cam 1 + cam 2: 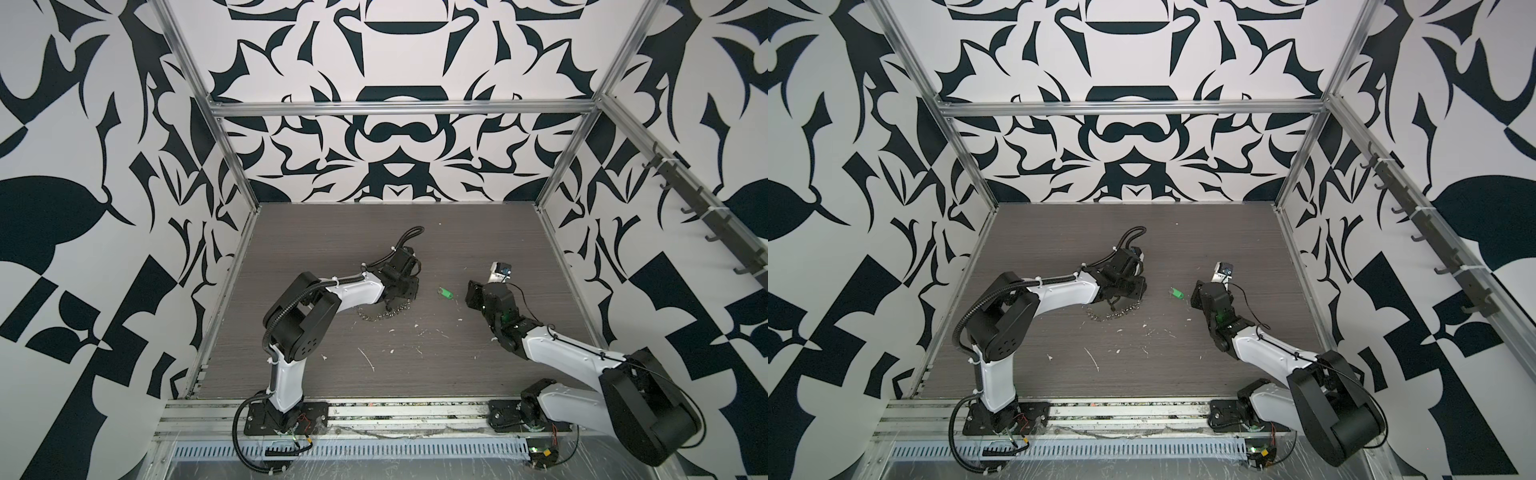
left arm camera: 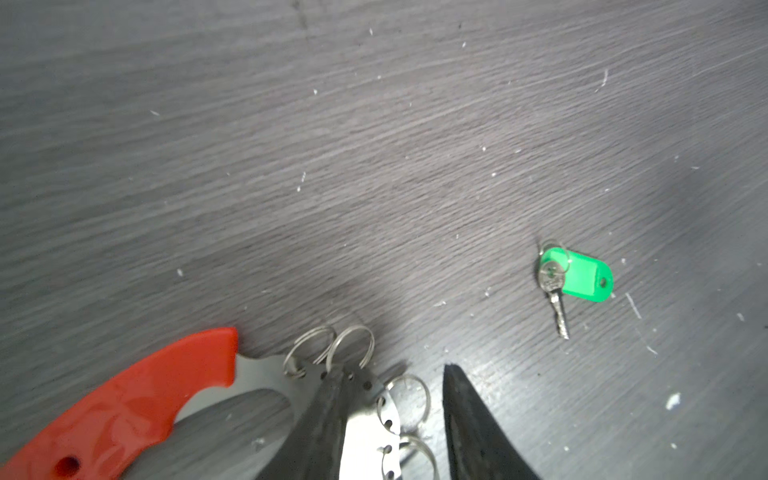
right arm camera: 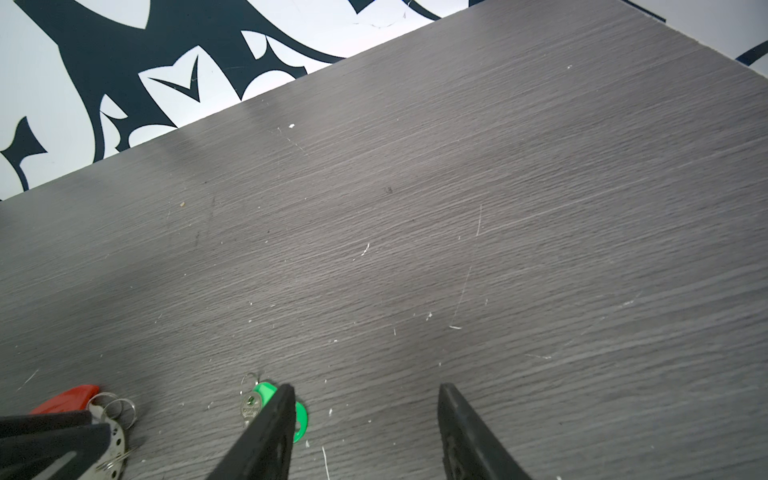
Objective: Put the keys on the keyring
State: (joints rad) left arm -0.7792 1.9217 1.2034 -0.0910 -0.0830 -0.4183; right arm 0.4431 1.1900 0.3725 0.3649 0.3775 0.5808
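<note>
The keys (image 3: 253, 403) lie just beside the open right fingers (image 3: 268, 440), crosswise beneath one of them; the left fingers (image 2: 316, 440), also apart, straddle the keyring (image 2: 124, 407), farther from the keys.

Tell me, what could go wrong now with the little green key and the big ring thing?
1. The right pincer is open, but the keys lie by one finger, not in the gap. Closing there might just shove them away.
2. The left pincer stands open around the keyring, with only one finger against its metal band. If it lifts like that, the keyring might slip out.
</note>
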